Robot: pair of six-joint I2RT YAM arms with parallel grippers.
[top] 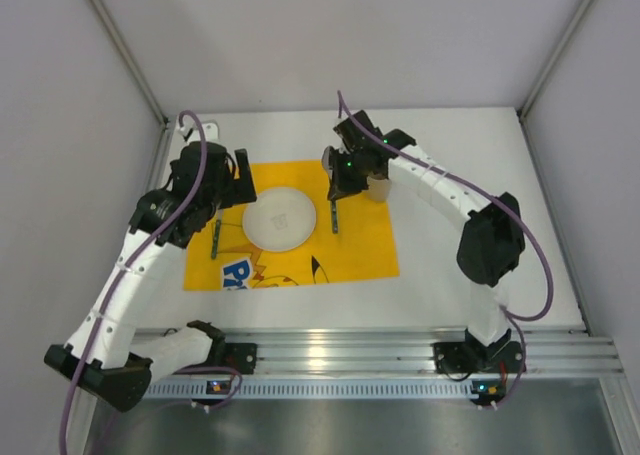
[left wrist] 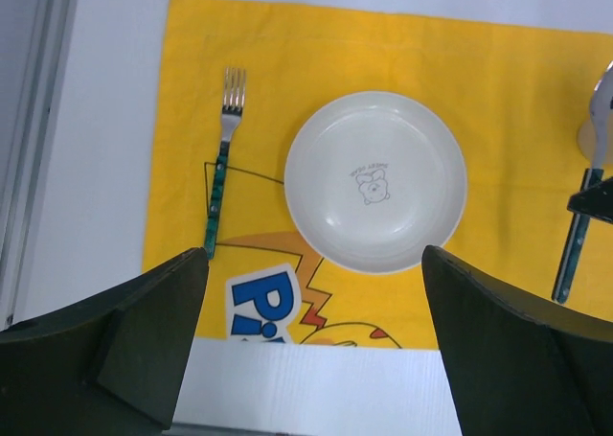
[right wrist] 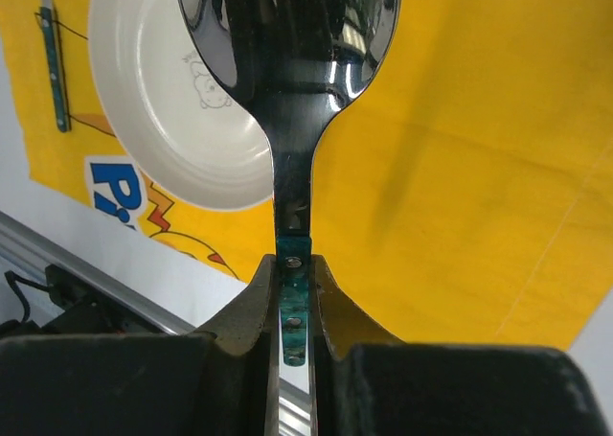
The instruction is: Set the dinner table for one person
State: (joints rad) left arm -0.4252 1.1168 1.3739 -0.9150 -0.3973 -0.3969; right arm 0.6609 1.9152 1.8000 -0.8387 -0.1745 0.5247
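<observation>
Right wrist: right gripper (right wrist: pixel 292 273) pinches the spoon (right wrist: pixel 287 62) by its handle; best lowered flat, right of the plate (right wrist: pixel 182 120), then released
Left wrist: left gripper (left wrist: pixel 314 259) spread wide, empty, over the fork (left wrist: pixel 220 182)
Top view: dinner table (top: pixel 470 155) fills mid-frame, matte white, rail-edged, yellow mat (top: pixel 360 250) at centre

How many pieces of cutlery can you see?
2: a fork lying on the yellow mat left of the plate, and a spoon gripped by the right pincer on the plate's other side. No others visible.
</observation>
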